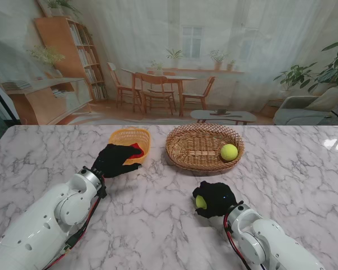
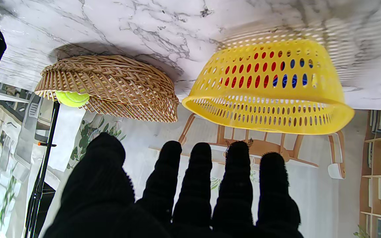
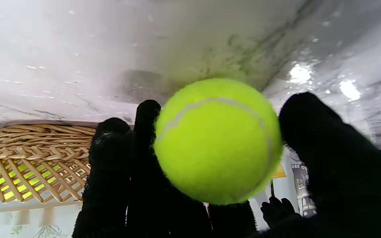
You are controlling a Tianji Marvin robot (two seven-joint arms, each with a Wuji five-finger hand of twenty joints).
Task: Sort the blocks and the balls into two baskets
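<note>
My left hand hovers at the near side of the yellow plastic basket, fingers spread and holding nothing. A red block lies in that basket just past the fingertips. In the left wrist view, the red block and a blue block show through the holes of the yellow basket. My right hand is shut on a tennis ball low over the table, nearer to me than the wicker basket. The held ball fills the right wrist view. A second tennis ball rests in the wicker basket.
The two baskets stand side by side near the far edge of the marble table, the yellow one to the left. A printed room backdrop rises behind the table's far edge.
</note>
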